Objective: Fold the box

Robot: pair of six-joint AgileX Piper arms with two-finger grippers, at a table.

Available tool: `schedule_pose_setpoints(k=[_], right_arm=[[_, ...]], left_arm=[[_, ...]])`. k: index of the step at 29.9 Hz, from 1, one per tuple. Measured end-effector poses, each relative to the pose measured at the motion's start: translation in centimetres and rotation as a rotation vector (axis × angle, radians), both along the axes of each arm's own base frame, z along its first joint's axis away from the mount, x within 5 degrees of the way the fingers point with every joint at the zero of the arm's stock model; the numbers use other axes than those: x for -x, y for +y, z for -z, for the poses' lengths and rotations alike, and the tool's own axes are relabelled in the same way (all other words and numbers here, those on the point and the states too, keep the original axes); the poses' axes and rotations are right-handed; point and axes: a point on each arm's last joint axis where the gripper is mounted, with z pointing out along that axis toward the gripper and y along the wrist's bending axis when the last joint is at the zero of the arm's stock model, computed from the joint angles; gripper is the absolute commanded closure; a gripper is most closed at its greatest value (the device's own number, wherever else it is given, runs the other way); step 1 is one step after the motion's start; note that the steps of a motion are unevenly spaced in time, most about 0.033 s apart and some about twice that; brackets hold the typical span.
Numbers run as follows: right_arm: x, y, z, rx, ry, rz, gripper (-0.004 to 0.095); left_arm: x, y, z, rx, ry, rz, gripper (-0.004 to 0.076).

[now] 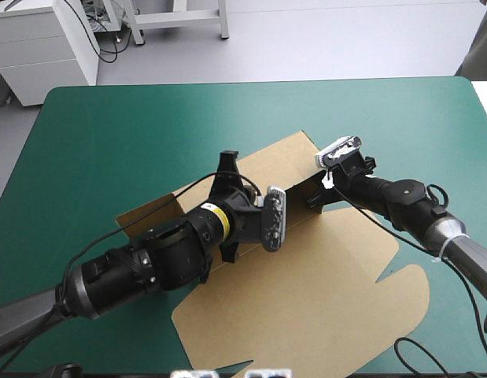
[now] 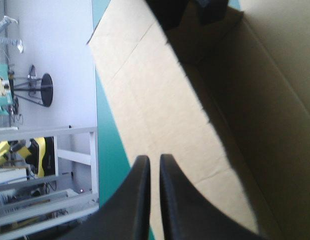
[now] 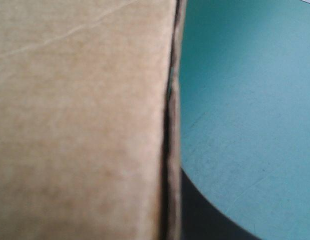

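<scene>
Box (image 1: 322,291) is lying centrally on the counter (image 1: 109,118), lid flat toward the near edge, while left jaws, all but together, are over its raised far wall and right jaws are at the right-hand end wall, perhaps holding the latter upright for tucking, though their grip on it can't be made out.

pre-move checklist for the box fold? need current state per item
1. Left gripper holding the box at its far wall: no, all but shut, no board between.
2. Right gripper at the right end wall: ok.
3. Right gripper's hold on that wall: cannot tell, board fills much of its view.
4. Lid flat on the teal-green cover: ok.
5. Walls tucked: cannot tell, arms hide the corners.
6. Arms apart: ok, close but not touching.
</scene>
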Motion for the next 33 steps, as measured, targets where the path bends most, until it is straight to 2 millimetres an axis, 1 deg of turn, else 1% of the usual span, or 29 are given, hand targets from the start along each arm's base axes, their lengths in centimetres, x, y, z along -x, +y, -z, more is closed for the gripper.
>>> schedule_pose_setpoints(k=[4,6,9,12,13,16,19,22,25,27,29,33], right_arm=[[0.0,0.0,0.0,0.0,0.0,0.001,0.0927],[0.0,0.0,0.0,0.0,0.0,0.001,0.0927],[0.0,0.0,0.0,0.0,0.0,0.001,0.0927],[0.0,0.0,0.0,0.0,0.0,0.001,0.0927],[0.0,0.0,-0.1,0.0,-0.002,0.001,0.0927],[0.3,-0.1,-0.6,0.001,-0.02,-0.003,0.0927],[0.8,-0.2,-1.6,0.005,-0.054,-0.009,0.0927],[1.6,-0.5,-3.0,-0.008,-0.082,0.0,0.0927],[2.6,-0.8,-4.0,-0.012,-0.081,0.001,0.0927],[3.2,-0.9,-4.4,-0.011,-0.056,-0.01,0.0927],[3.5,-1.0,-5.0,0.01,-0.024,-0.013,0.0927],[3.4,-1.6,-6.6,0.076,0.046,0.014,0.0927]], left_arm=[[-3.1,2.2,-1.2,0.09,0.045,-0.13,0.0705],[-4.6,3.6,-2.4,0.157,0.083,-0.197,0.0705],[-6.6,6.6,-4.5,0.261,0.182,-0.296,0.0705],[-8.2,10.2,-5.9,0.37,0.285,-0.405,0.0705],[-8.5,11.1,-6.2,0.407,0.321,-0.433,0.0705],[-9.6,15.0,-6.2,0.512,0.435,-0.567,0.0708],[-10.4,19.3,-5.7,0.613,0.537,-0.717,0.0708],[-10.9,22.9,-5.3,0.715,0.598,-0.825,0.0711],[-11.0,25.1,-5.2,0.781,0.613,-0.888,0.0719],[-10.9,25.9,-5.2,0.793,0.615,-0.916,0.072],[-10.8,26.3,-5.1,0.795,0.617,-0.93,0.072],[-10.8,26.4,-5.1,0.799,0.619,-0.932,0.072]])
